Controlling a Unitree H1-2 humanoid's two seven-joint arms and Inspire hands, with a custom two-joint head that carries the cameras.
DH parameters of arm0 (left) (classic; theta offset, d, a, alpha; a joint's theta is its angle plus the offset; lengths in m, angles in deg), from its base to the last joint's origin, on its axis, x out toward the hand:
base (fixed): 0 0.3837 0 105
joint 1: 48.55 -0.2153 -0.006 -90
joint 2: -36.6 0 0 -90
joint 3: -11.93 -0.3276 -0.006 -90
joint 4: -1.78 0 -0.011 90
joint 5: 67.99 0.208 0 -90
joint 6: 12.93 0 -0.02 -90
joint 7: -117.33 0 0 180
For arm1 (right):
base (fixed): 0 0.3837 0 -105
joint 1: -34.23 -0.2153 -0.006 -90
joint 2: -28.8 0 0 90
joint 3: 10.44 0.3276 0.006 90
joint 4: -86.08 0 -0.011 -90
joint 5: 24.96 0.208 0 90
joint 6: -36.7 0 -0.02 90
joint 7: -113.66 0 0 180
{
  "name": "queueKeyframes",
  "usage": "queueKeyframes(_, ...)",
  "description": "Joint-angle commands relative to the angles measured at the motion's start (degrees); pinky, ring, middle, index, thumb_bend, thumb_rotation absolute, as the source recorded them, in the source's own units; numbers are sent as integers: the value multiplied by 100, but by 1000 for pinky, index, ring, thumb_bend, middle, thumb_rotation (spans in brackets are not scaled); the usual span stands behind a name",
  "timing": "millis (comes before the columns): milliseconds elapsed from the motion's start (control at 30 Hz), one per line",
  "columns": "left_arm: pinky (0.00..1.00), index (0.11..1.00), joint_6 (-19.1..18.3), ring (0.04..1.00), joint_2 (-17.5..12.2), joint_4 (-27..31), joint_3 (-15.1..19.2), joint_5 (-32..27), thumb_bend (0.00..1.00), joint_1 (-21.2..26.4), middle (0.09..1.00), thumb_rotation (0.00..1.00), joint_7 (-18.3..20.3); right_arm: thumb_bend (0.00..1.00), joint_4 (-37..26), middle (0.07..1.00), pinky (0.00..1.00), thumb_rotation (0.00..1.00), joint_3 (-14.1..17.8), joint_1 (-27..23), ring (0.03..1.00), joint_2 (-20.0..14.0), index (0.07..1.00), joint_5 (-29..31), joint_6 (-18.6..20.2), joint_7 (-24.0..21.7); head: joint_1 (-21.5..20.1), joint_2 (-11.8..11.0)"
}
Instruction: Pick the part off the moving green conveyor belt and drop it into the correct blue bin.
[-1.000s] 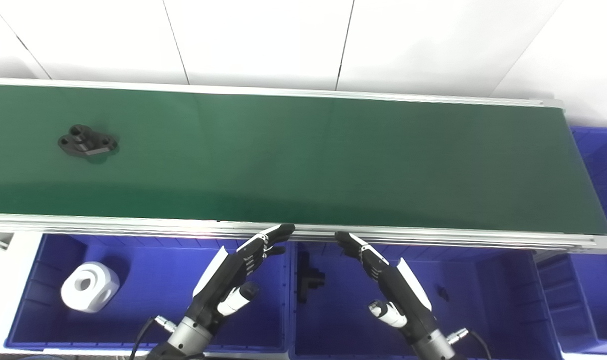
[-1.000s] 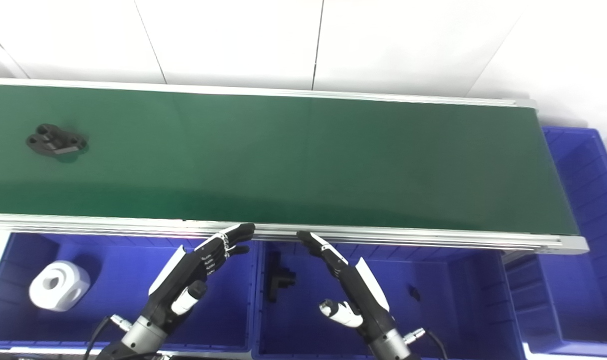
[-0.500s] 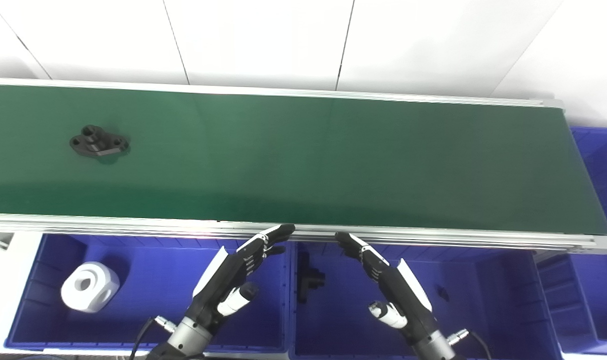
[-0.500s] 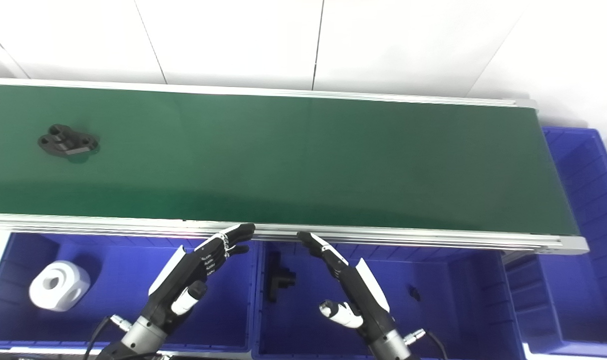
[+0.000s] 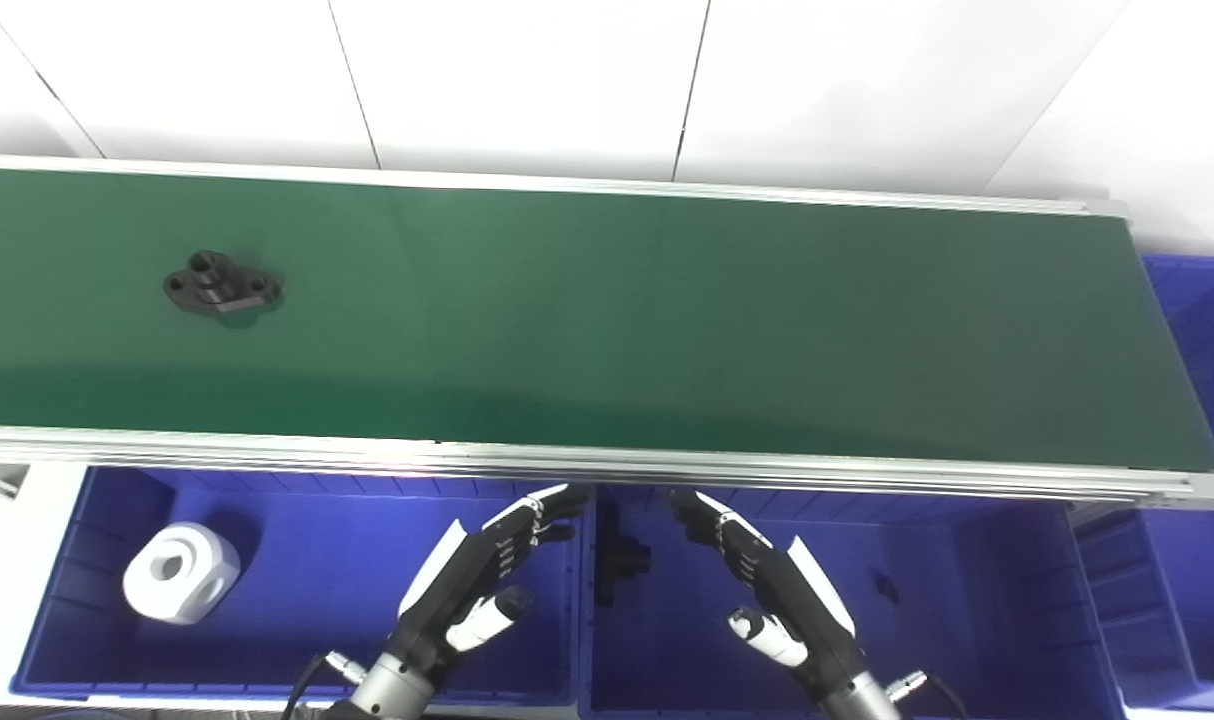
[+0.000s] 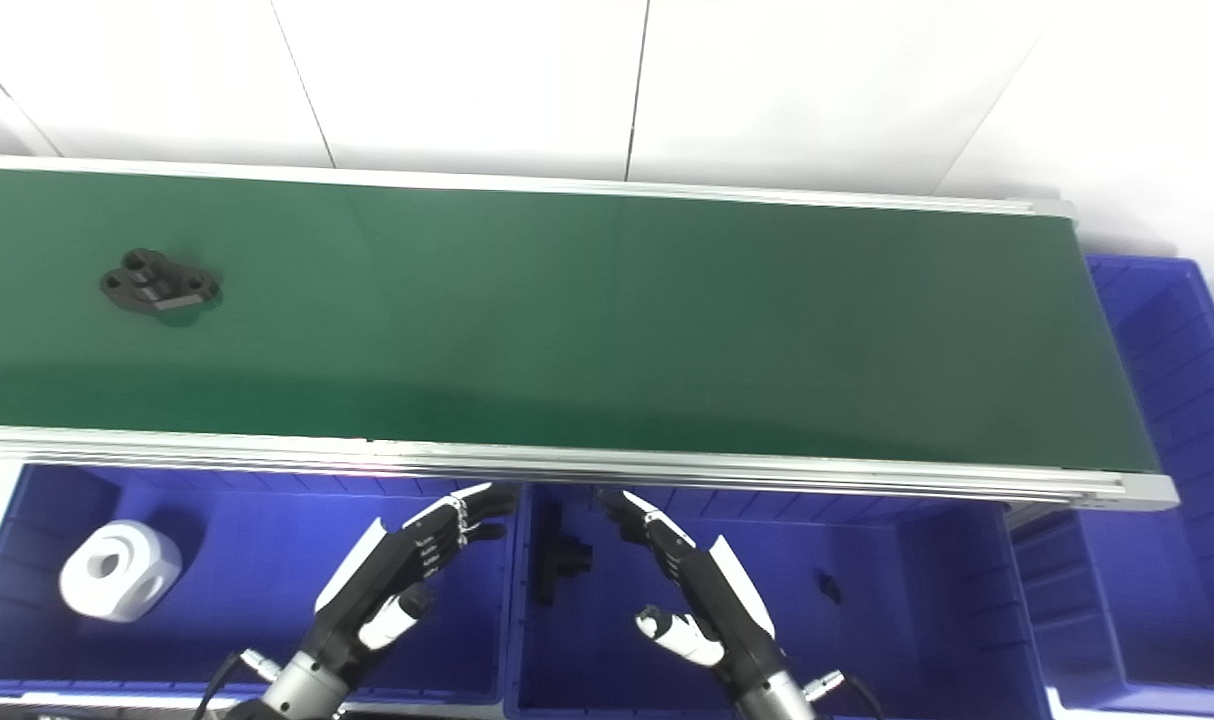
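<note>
My left hand and right hand hover empty with fingers spread above the blue plastic bins, just below the near aluminium rail. Beyond it, the flat black flanged part lies on the green conveyor belt, far to my left.

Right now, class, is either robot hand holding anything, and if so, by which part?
Nothing is held. The left robot hand and right robot hand are open above the blue bins; the black part lies untouched on the belt.
</note>
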Motion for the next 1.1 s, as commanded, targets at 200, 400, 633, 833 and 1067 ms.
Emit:
queueKeyframes(200,751,786,245,830,48,-298,-72,96,860,191,841,868,-156,928,355,888,848,907,-37,-186,886,18,864,101,-312,44,130,-689)
queueKeyframes(400,733,778,246,816,15,-595,-175,128,853,367,830,879,-241,910,640,879,840,901,-23,-309,879,30,855,146,-312,17,256,-983)
queueKeyframes(633,715,764,246,793,12,-743,-267,182,870,484,813,877,-435,902,821,881,831,902,-30,-408,880,-9,854,154,-312,-29,343,-1080)
queueKeyframes(833,715,761,247,790,14,-759,-351,177,865,541,811,875,-523,897,821,877,838,894,39,-423,878,-16,850,231,-312,-127,450,-1002)
queueKeyframes(1067,705,760,247,782,-5,-764,-523,359,843,620,806,899,-772,931,791,865,802,888,171,-440,861,-23,837,254,-312,-246,746,-953)
